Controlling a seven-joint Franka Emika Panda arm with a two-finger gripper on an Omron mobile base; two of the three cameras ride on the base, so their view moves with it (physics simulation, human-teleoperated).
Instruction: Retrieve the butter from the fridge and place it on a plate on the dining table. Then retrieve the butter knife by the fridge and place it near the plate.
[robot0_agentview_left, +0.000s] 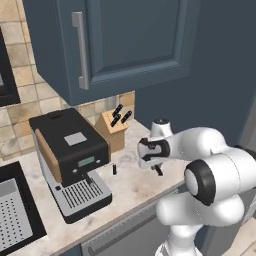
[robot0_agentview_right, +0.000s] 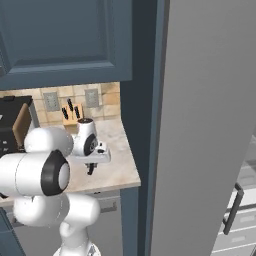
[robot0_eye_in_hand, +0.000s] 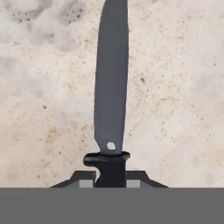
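Hand cam: claw (robot0_eye_in_hand: 111, 180) clenched on butter knife (robot0_eye_in_hand: 111, 87) handle over counter (robot0_eye_in_hand: 175, 87); base cams add knife block (robot0_agentview_left: 113, 128).

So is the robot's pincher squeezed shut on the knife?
Shut: the end effector closes on the slim dark butter knife at its handle, over the beige stone counter.

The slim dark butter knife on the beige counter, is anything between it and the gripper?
Nothing visible. In the hand view the gripper is shut on the slim all-dark butter knife at its handle, the blade lying over the beige marbled counter.
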